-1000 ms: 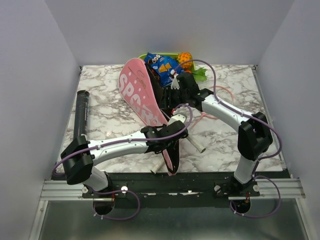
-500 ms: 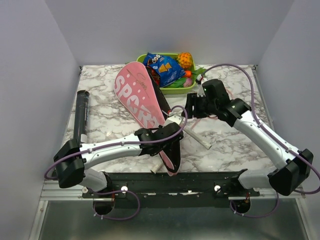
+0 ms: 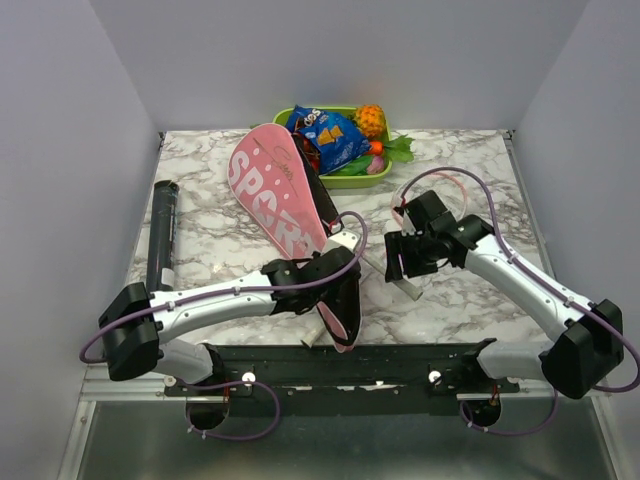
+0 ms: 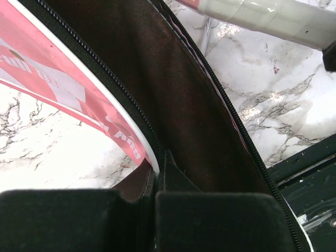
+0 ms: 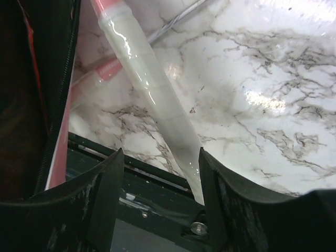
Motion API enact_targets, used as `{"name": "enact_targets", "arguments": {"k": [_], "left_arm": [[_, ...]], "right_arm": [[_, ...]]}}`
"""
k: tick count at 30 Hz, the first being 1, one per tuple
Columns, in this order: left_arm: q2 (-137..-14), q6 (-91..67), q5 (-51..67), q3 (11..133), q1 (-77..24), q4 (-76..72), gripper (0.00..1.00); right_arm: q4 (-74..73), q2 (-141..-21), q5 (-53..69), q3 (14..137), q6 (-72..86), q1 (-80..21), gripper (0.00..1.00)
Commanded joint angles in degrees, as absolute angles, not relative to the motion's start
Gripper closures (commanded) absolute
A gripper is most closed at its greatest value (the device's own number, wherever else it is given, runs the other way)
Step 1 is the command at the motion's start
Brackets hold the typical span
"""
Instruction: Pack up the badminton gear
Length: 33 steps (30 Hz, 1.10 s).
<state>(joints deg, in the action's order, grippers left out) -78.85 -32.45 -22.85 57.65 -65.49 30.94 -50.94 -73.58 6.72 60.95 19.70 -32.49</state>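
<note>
Left gripper (image 4: 155, 176): jaws closed on the zippered edge of the pink bag (image 3: 268, 178), holding the flap up. The dark lining gapes just above its fingers.

Right gripper (image 5: 160, 157): jaws apart, straddling the white racket handle (image 5: 144, 84). The handle lies on the marble table (image 5: 252, 105) and runs away between the fingers. The bag mouth is just to this gripper's left.

Judgement: the step in hand is grasping the handle. It sits nearer the right-hand finger, so centre first, lower until both pads flank it, and close squarely. Then steer leftward into the opening, with the flap held up by the left.
</note>
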Motion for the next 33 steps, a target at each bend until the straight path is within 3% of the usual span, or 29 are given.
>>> {"name": "enact_targets", "arguments": {"k": [1, 8, 14, 29, 33], "left_arm": [[-75.59, -33.22, -23.73, 56.43, -66.09, 27.25, 1.00], [-73.57, -34.10, -23.99, 54.93, -66.53, 26.46, 1.00], [-72.77, -34.10, -24.43, 54.58, -66.71, 26.54, 1.00], [-71.37, -34.36, -24.61, 53.70, -67.06, 26.54, 1.00], [-69.79, -34.54, -25.22, 51.86, -67.06, 25.58, 1.00]], "right_arm": [[-52.03, -72.33, 10.36, 57.32, 17.84, -31.91, 0.33], [-48.61, -71.37, 11.25, 52.74, 18.90, -32.08, 0.33], [-48.34, -71.01, 5.19, 54.05, 18.46, -31.99, 0.33], [-43.06, -74.70, 4.57, 56.07, 14.85, -31.99, 0.30], [-42.54, -75.23, 7.29, 54.33, 15.12, -31.99, 0.36]]}}
